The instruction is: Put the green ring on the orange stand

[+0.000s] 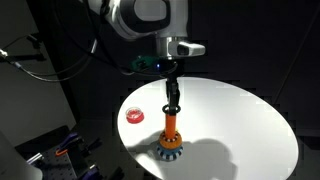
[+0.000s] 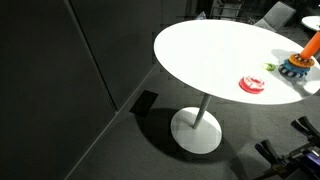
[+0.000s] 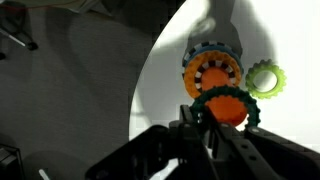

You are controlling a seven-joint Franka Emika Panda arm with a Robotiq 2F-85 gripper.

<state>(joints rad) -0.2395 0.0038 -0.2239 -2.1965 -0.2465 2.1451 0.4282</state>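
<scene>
The orange stand [image 1: 171,126] rises upright from its round blue and yellow base [image 3: 212,60] near the table's front edge. My gripper [image 1: 171,103] hangs straight above it, shut on a dark green scalloped ring [image 3: 225,92]. In the wrist view the orange peg top [image 3: 225,108] shows through that ring's hole, and my gripper [image 3: 197,118] pinches the ring's left edge. The green ring [image 3: 266,66], small and yellowish-green, lies flat on the table beside the base, apart from my gripper. It also shows as a small speck, the green ring [image 2: 270,66].
A red ring [image 1: 129,115] lies on the round white table [image 1: 240,120], to the stand's left; the red ring [image 2: 244,86] sits near the table [image 2: 210,50] edge. Dark floor, cables and gear surround the table.
</scene>
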